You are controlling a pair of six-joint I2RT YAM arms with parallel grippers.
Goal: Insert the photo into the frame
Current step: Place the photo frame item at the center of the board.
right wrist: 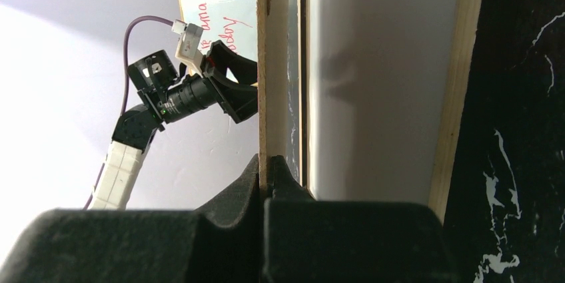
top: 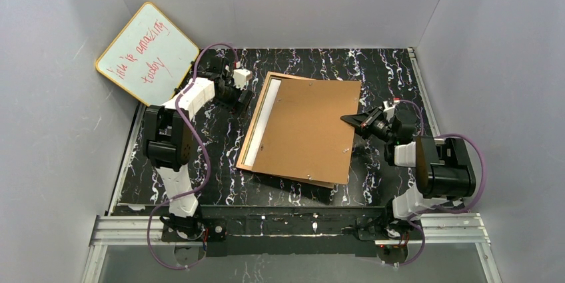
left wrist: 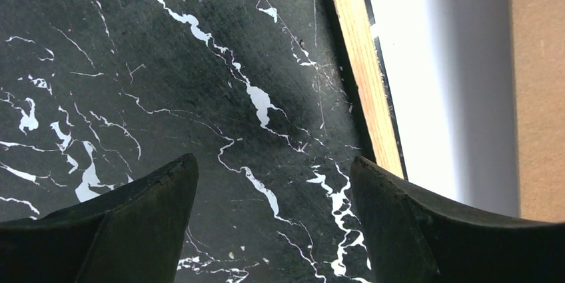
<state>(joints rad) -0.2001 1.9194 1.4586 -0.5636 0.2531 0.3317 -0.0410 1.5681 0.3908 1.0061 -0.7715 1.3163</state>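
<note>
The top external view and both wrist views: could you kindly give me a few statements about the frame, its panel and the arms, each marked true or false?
1. The right end effector is shut on the edge of the hardboard backing panel. True.
2. The left end effector grips the frame. False: it is open over the bare table, beside the frame.
3. The photo shows its white back. True.
4. The whiteboard lies flat on the table. False: it leans against the wall.
</note>
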